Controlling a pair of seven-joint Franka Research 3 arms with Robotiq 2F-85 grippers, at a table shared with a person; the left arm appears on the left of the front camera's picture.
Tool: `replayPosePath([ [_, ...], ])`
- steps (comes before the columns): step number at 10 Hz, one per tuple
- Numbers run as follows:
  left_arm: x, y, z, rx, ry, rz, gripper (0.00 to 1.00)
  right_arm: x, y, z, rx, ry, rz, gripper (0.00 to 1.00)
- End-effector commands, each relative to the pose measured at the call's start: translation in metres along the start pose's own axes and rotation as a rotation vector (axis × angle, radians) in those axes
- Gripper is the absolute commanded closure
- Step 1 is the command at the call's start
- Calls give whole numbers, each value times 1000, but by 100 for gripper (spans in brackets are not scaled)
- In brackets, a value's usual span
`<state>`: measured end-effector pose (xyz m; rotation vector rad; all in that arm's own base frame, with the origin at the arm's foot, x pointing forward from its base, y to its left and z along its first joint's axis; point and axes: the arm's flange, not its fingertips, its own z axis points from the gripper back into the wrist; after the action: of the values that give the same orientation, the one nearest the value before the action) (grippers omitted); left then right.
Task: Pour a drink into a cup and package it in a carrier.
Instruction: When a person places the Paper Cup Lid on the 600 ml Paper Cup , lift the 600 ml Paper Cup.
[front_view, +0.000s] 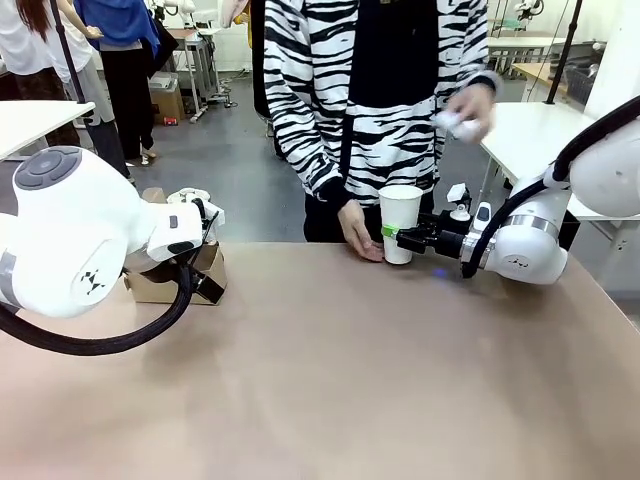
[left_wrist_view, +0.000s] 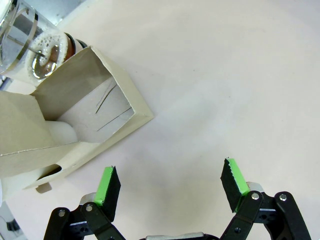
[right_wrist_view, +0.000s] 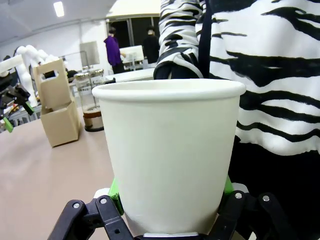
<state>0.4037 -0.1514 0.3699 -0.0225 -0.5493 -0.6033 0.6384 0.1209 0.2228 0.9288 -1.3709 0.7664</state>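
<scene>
My right gripper (front_view: 398, 238) is shut on the lower part of the white paper cup (front_view: 400, 215), which stands upright on the far side of the table. In the right wrist view the cup (right_wrist_view: 167, 150) sits between the green pads (right_wrist_view: 116, 192). A person's hand (front_view: 360, 240) rests on the table beside the cup. The brown cardboard carrier (front_view: 170, 282) stands at the far left. My left gripper (left_wrist_view: 171, 182) hangs open over bare table next to the carrier (left_wrist_view: 75, 115). Behind the carrier stands the glass pitcher (left_wrist_view: 35, 45), with the brown drink (right_wrist_view: 92, 120) showing in its lower part.
The person in a striped top stands at the far edge and holds a small white object (front_view: 460, 122) in the other hand. The tan tabletop (front_view: 330, 380) stretches between the arms. White tables (front_view: 540, 140) stand behind.
</scene>
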Motion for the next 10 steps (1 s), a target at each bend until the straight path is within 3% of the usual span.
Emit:
replayPosePath([
  [1,0,0,1,-2,-2,0,0,5,1,0,-5,2,-10,20],
  [10,0,0,1,-2,-2,0,0,5,1,0,-5,2,-10,20],
])
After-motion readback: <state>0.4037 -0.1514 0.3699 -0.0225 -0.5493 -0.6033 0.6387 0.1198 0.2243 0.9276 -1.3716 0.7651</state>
